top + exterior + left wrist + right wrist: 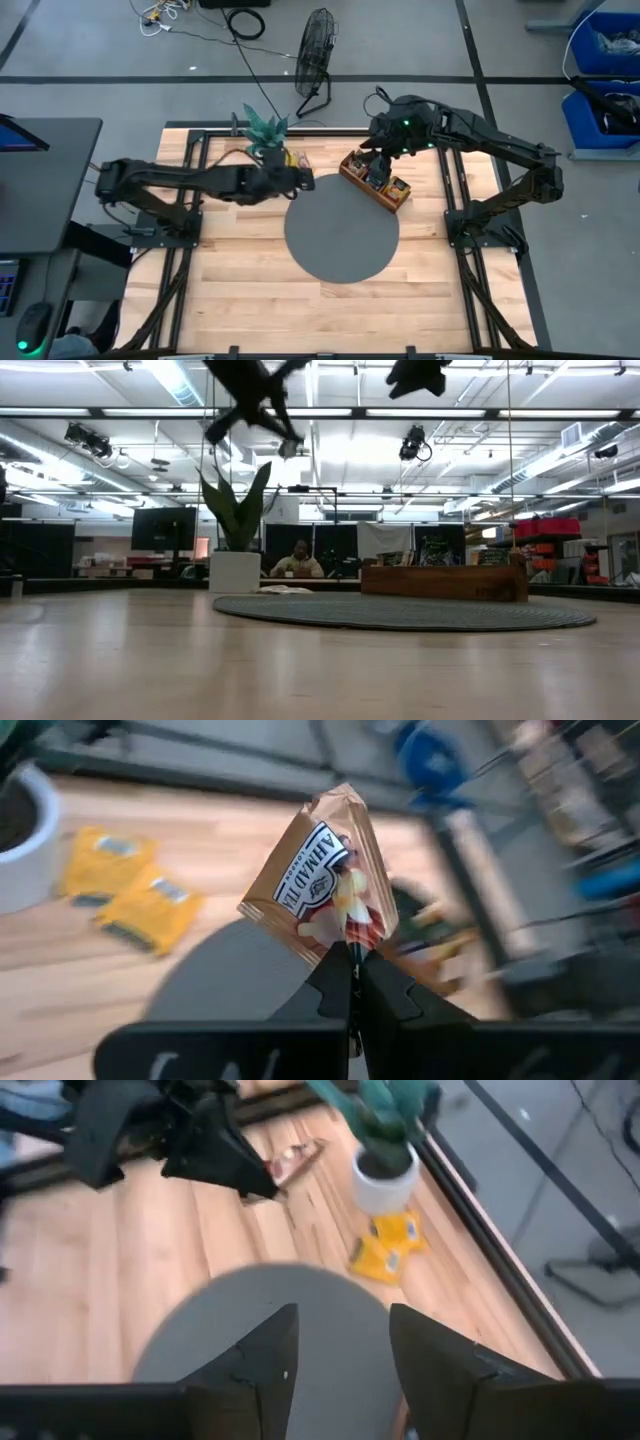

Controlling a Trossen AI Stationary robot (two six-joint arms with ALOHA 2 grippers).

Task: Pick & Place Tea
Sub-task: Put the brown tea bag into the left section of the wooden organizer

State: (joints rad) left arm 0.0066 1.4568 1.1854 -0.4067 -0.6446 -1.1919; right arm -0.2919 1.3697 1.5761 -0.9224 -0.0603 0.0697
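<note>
Brown tea packet (325,880) pinched between left fingers (335,982)

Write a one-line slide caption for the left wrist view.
Left gripper shut on a brown tea packet, lifted above the grey mat; two yellow packets lie beside the white pot.

table top (250,290) was seen as pale wood planks, smooth, faintly sheened. round mat (340,235) was matt grey, cloth-like. tea packet (325,885) pinched in left gripper (350,965) was glossy crinkled foil or paper; yellow packets (130,890) looked papery. tray (445,580) was brown wood. gripper fingers (250,1365) were matt black plastic.
</note>
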